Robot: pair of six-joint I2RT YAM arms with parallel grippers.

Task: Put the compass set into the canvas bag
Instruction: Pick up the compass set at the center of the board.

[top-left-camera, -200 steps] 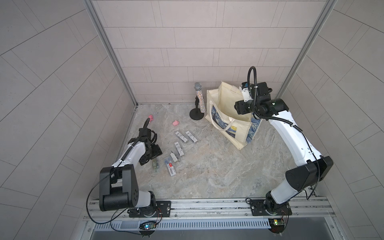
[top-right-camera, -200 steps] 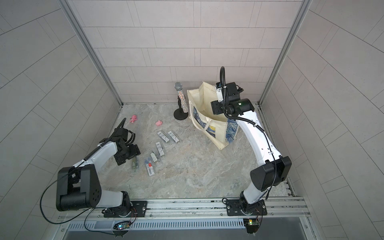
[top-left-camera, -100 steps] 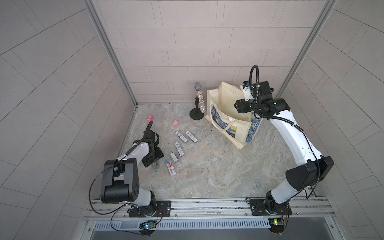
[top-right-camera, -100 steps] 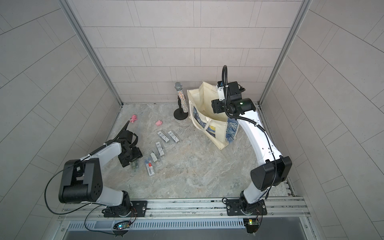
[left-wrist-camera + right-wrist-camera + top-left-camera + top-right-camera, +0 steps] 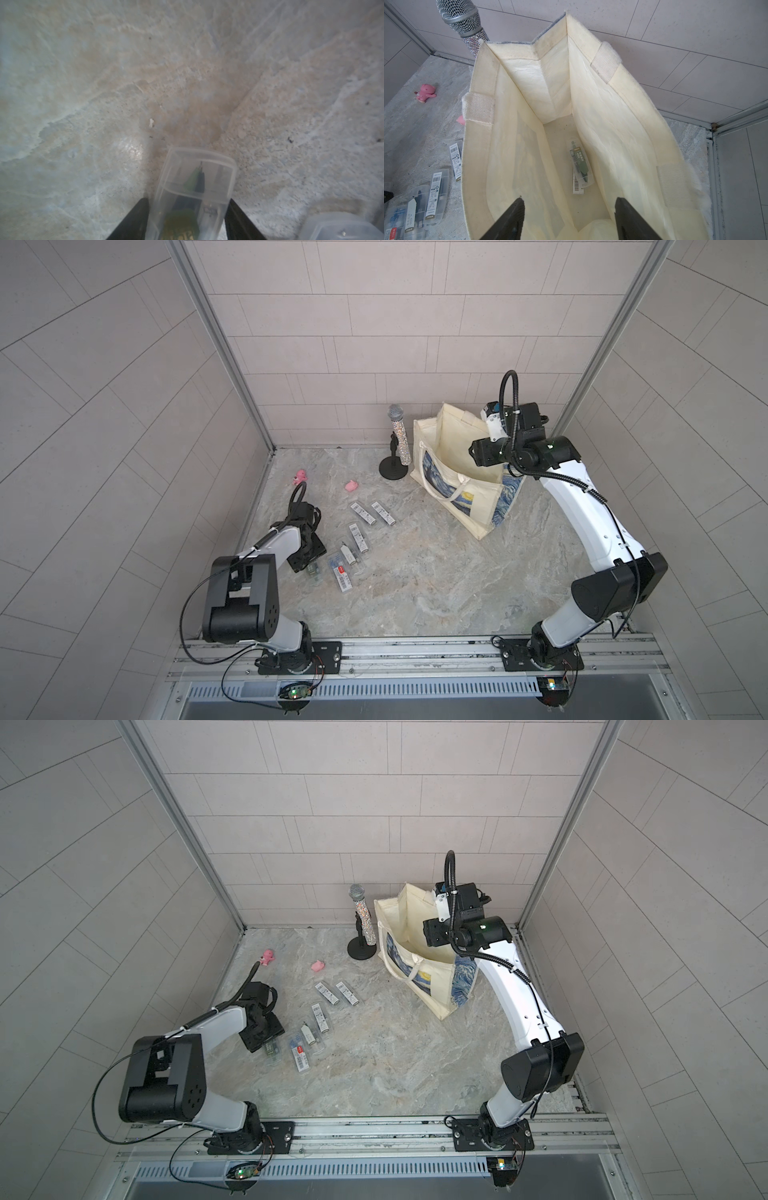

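Item 1: compass case in bag (image 5: 580, 166), lying on canvas bag (image 5: 623, 116) floor. Green card is showing "M&G"; the white barcode sticker beneath is showing digits too small to read.
Item 2: floor case nearest bag (image 5: 455, 160). White label is carrying a barcode, fine print illegible.
Item 3: next floor case (image 5: 436, 187). Label is carrying a barcode, with "M&G" at the lower end.
Item 4: green-card case (image 5: 193, 187). Yellow lettering is blurring, unreadable.
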